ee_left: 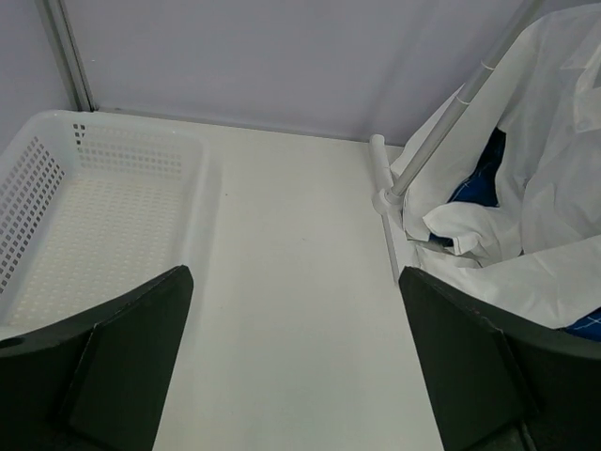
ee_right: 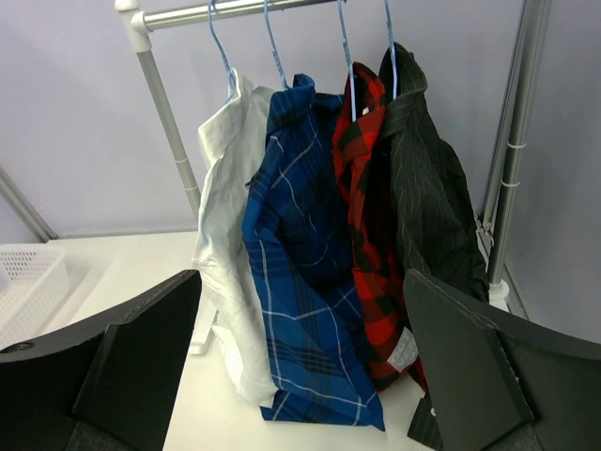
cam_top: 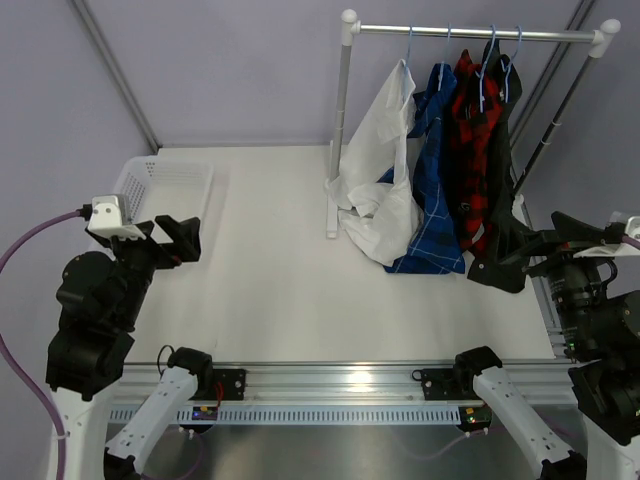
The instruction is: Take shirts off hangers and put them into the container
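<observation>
Hovers with the left gripper spread wide, gripping nothing, just beside the white basket at the table's far-left corner. Shows, hung from light-blue hangers on the rail, a white shirt with its hem bunched on the table, a blue plaid shirt, a red-and-black plaid shirt and a black shirt. Hovers with the right gripper equally wide and empty, near the black shirt.

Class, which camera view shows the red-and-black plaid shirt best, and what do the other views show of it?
The right wrist view: the red-and-black plaid shirt hangs close and large, visible from collar to hem. The top view shows the shirt smaller and narrower. The left wrist view does not show it.
</observation>
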You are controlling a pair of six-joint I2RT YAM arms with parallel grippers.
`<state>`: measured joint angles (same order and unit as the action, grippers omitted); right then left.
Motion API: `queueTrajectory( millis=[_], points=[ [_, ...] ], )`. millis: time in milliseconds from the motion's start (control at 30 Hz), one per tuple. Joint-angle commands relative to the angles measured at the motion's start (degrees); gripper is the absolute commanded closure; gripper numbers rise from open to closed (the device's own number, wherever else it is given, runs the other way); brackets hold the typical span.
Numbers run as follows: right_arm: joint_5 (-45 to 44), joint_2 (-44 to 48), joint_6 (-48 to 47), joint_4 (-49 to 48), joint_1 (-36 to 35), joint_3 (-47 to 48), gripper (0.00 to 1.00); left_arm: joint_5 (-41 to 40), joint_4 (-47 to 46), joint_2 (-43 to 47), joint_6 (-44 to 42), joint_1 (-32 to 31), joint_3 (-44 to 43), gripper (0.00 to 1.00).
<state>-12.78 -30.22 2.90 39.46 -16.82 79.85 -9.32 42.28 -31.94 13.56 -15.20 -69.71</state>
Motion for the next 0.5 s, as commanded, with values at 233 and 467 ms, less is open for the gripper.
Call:
queueTrajectory(
  millis=[233, 467],
  points=[
    [8.7, -5.5, -0.1, 1.8, 0.1, 0.8, 0.0, 2.4, -1.1, -2.5, 1.6, -0.3, 0.7, 0.01],
    [11.4, -18.5, -0.2, 0.7, 0.1, 8.3, 0.01, 3.4, -1.2, -5.4, 3.8, -0.2, 0.4, 0.01]
  ],
)
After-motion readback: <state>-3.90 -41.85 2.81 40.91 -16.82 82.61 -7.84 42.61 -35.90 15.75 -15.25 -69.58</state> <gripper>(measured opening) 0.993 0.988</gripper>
